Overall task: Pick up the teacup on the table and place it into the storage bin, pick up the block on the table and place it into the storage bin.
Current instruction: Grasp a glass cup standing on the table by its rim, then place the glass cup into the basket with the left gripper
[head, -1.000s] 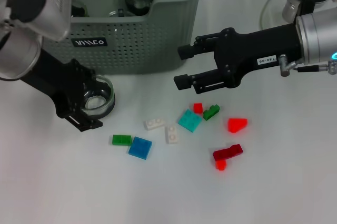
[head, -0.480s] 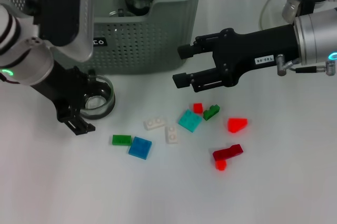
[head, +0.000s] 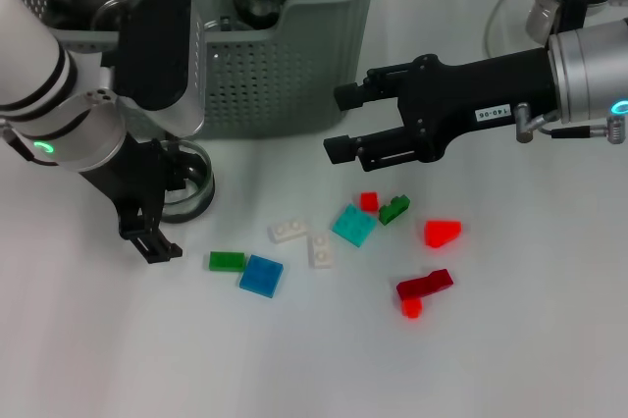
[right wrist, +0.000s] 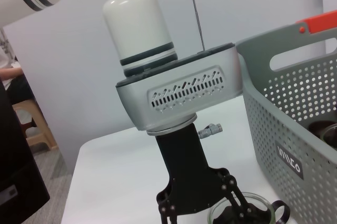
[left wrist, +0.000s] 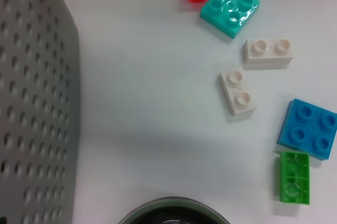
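White arms with black bands, silver wrists with green lights, black fingers (head: 345,122).

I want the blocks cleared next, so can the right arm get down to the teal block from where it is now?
Probably yes. The right end effector hangs open well above and behind the teal block; the small red block and green block crowd its side nearest the gripper.

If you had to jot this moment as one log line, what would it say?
left hand: open astride wall of clear glass teacup, on table | right hand: open, above blocks | grey-green perforated storage bin: holds glassware
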You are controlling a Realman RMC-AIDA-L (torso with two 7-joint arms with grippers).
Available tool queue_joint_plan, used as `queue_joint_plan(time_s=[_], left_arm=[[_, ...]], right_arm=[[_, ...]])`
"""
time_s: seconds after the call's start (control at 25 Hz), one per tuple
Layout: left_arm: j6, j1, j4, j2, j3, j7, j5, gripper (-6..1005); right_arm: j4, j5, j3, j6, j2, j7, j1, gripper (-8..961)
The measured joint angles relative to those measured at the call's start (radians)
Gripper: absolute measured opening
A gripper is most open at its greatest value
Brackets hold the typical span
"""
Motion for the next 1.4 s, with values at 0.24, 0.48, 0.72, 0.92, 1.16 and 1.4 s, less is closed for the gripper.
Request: queue_joint_plan(time_s=[0.24,0.48,0.72,0.92,1.16,1.4], left_arm=[[-0.002,-0.004,-0.010,-0.001,0.021,-0.009,0.001,866],[-0.047,-0.005,-0.024,0.000,0.035,-0.024,0.023,708],[-0.060,-0.003,-0.024,-0.001,0.036,-0.028,0.022,462],[-0.055,-0.002,-0.019,-0.001,0.042,-0.030,0.018,265],[-0.039,0.000,-0.003,-0.002,0.042,-0.038,0.015,82],[0.105,0.008,0.082,-0.002,0.025,-0.058,-0.027,51]], right_arm=[[0.000,0.000,0.000,0.003,0.000,-0.003,-0.003,770],[0.002,0.000,0.000,0.004,0.000,-0.005,-0.005,771],[0.002,0.000,0.000,0.004,0.000,-0.004,-0.008,771],[0.002,0.004,0.002,0.003,0.000,-0.007,-0.016,770],[0.002,0.004,0.002,0.003,0.000,-0.010,-0.018,770],[0.002,0.001,-0.002,0.003,-0.001,-0.011,-0.020,769]])
